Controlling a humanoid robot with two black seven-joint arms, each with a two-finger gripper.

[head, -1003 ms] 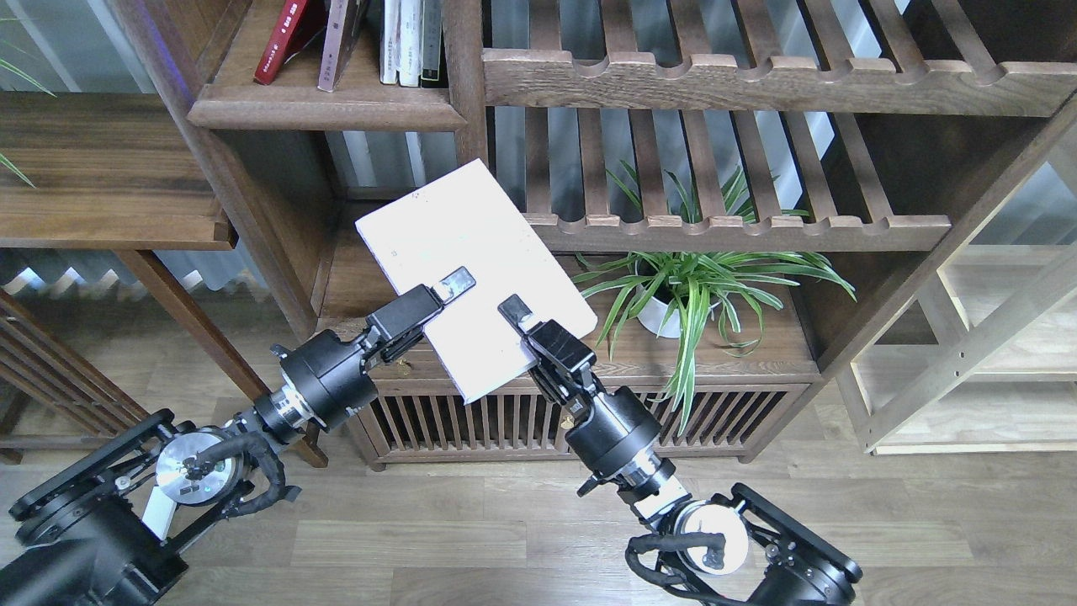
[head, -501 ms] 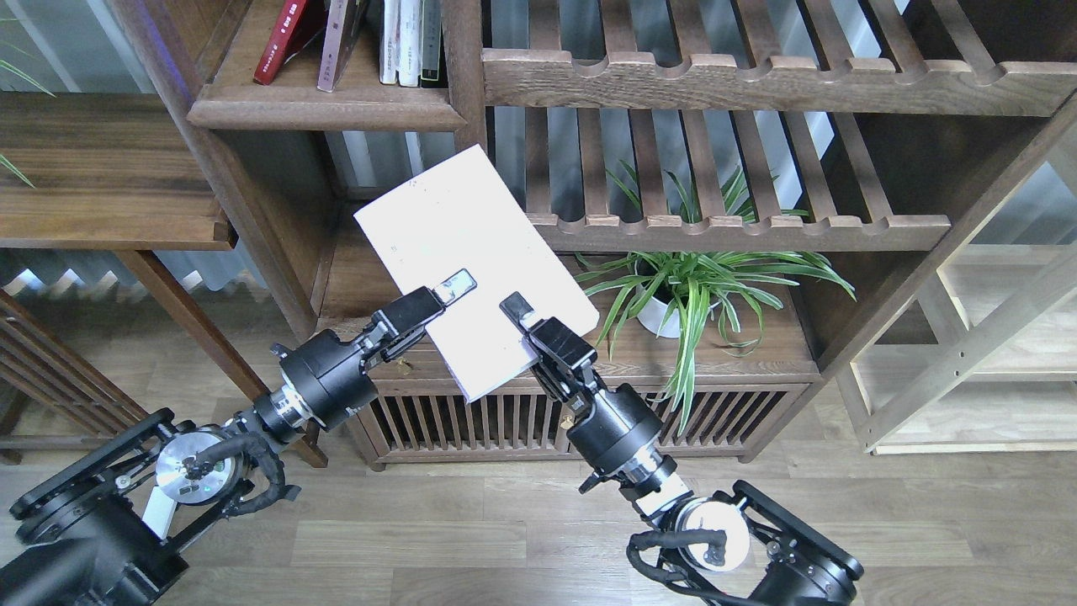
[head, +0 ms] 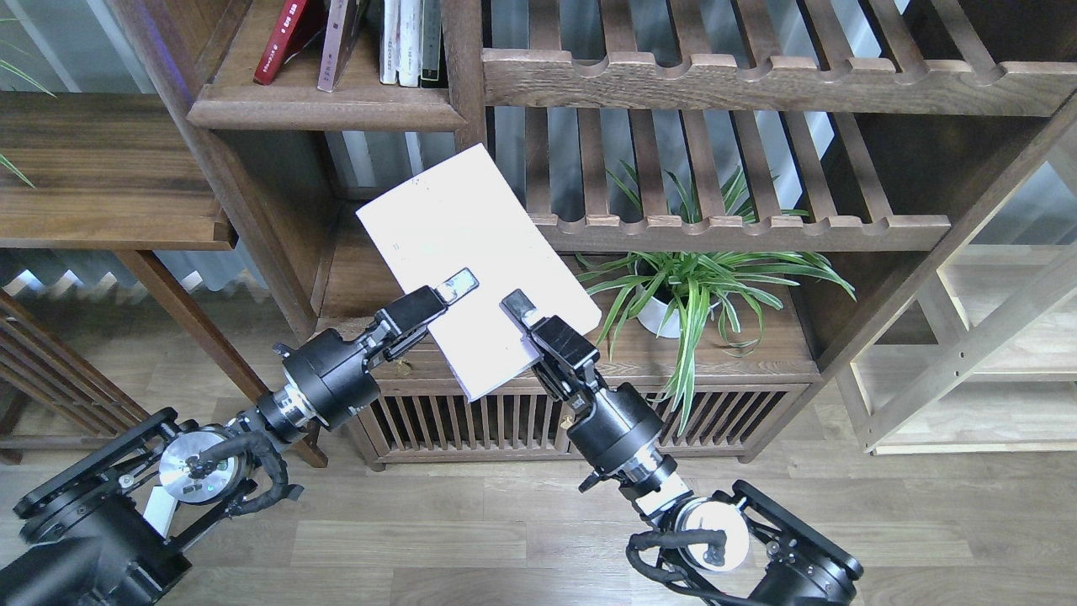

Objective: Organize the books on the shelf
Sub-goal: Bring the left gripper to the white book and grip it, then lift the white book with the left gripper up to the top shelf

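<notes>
Before walnut bookcase (head: 320, 109), left gripper (head: 450, 289) and right gripper (head: 517, 305) grip white book (head: 471, 252); arms raised.

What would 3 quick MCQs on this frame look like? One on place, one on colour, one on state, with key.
1. Where does the potted plant stand?
A. on the floor
B. on the low cabinet top, under the slatted racks
C. on the top shelf among the books

2. What colour is the book held in the air?
A. white
B. green
C. black

3. How is that book held?
A. by the left hand only
C. by nothing; it lies flat on a board
B. by both hands, tilted

Key:
1 B, its pot sits on the cabinet board.
2 A, the white book has a plain white cover.
3 B, the left hand and the right hand each clamp its lower edge.
</notes>
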